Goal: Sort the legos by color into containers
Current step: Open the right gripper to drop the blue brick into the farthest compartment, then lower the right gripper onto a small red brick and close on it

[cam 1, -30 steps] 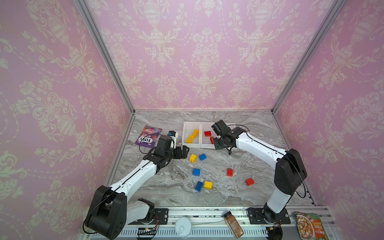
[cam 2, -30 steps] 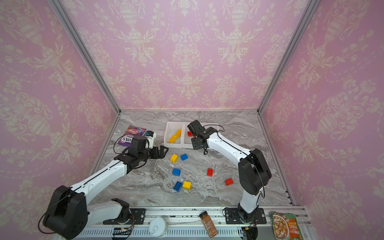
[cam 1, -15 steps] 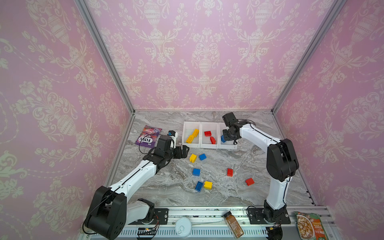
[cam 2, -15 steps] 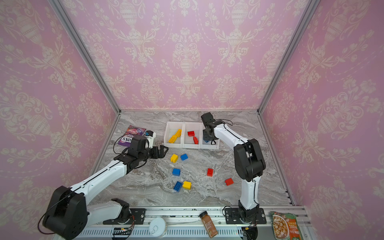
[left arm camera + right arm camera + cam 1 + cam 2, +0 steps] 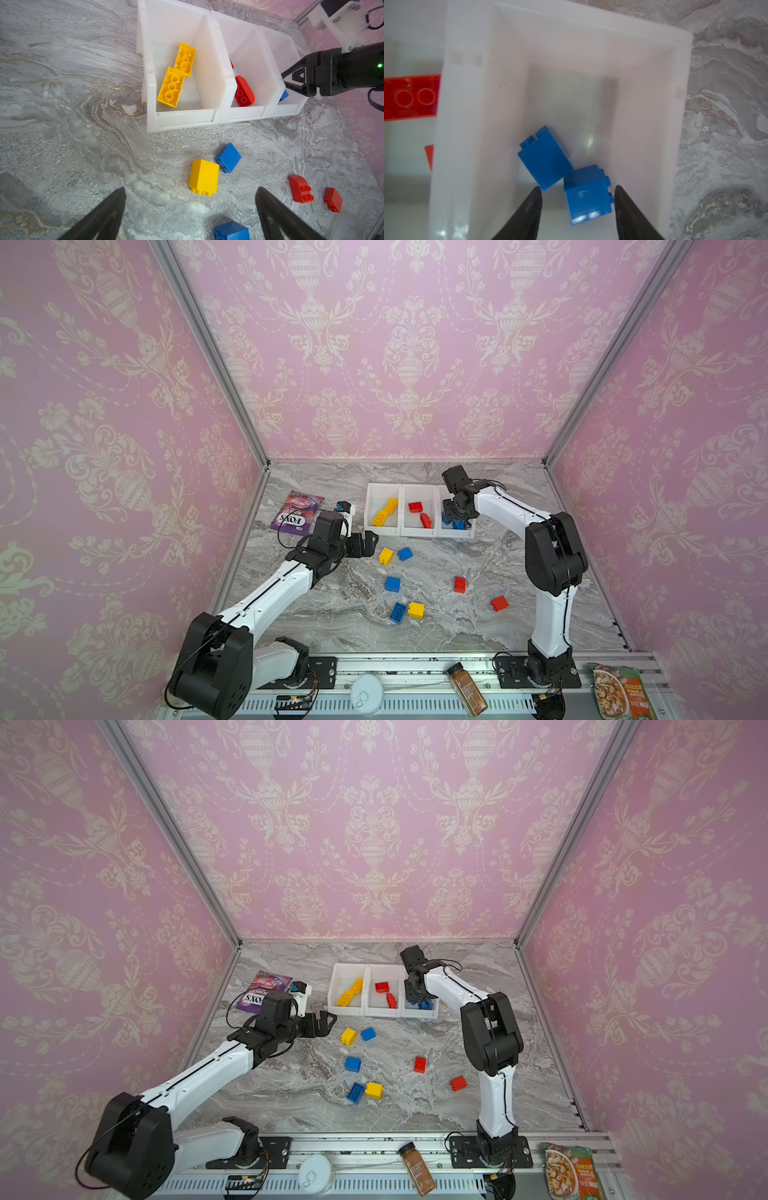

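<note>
Mostly screened in both top views by parted, empty right fingers (image 5: 529, 212): two blue bricks (image 5: 588, 195) in end bin (image 5: 654, 83), tipped sideways. Spread wide, empty: left fingers (image 5: 104, 214).

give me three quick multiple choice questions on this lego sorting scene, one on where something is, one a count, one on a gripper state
1. The right gripper is at the bin that holds bricks of which colour?
A yellow
B red
C blue

2. How many red bricks lie loose on the table?
A two
B three
C five

3. The left gripper is:
A shut on a yellow brick
B shut on nothing
C open, gripping nothing

Answers:
1 C, the right wrist view shows two blue bricks in the bin under its jaws.
2 A, both top views show two red ones outside the bins.
3 C, in the left wrist view its jaws stand wide apart above the table.
</note>
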`<state>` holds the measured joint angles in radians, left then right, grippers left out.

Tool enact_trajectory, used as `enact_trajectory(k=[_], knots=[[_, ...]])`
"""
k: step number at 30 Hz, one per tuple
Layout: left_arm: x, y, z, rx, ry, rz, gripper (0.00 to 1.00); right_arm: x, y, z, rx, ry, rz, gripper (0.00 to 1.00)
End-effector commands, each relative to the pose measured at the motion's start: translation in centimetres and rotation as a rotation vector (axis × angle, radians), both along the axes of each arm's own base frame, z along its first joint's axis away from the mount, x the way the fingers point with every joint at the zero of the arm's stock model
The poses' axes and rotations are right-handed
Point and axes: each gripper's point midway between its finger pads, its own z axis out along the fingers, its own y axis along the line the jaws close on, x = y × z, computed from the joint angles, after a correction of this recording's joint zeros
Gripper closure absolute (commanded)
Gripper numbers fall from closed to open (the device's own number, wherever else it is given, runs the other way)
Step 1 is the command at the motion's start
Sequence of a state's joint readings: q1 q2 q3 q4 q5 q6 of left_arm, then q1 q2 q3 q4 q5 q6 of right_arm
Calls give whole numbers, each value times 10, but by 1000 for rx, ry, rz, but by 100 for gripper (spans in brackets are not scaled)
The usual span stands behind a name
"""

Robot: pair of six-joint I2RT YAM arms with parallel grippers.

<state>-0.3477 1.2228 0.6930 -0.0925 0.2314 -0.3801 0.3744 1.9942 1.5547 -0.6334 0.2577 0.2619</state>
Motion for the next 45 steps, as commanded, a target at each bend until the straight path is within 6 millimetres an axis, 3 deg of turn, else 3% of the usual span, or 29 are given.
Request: enact_trajectory(k=[1,7,13,24,30,36,40,45], knots=[[-1,1,-2,-13,16,-1,1,-5,-1,17,37,-26,-9,43],[0,0,-2,-19,17,-1,1,-19,1,29,76,-35,-4,42],[0,-1,-1,-23,18,-4,1,-48,6,36,112,-16,11,42],[5,-5,-4,-21,26,-15,1,-119,6,46,168,10,-34,20],[8,-7,-5,-27,30,-16,1,-170,9,14,234,100,-88,20],[9,-9,-9,-29,39,-24,1,-205,13,-20,292,172,-166,23],[9,-10,-13,-27,49,-28,1,-217,12,-37,281,199,-193,24],[10,-10,-14,-29,52,-31,1,-217,14,-51,270,211,-206,28]])
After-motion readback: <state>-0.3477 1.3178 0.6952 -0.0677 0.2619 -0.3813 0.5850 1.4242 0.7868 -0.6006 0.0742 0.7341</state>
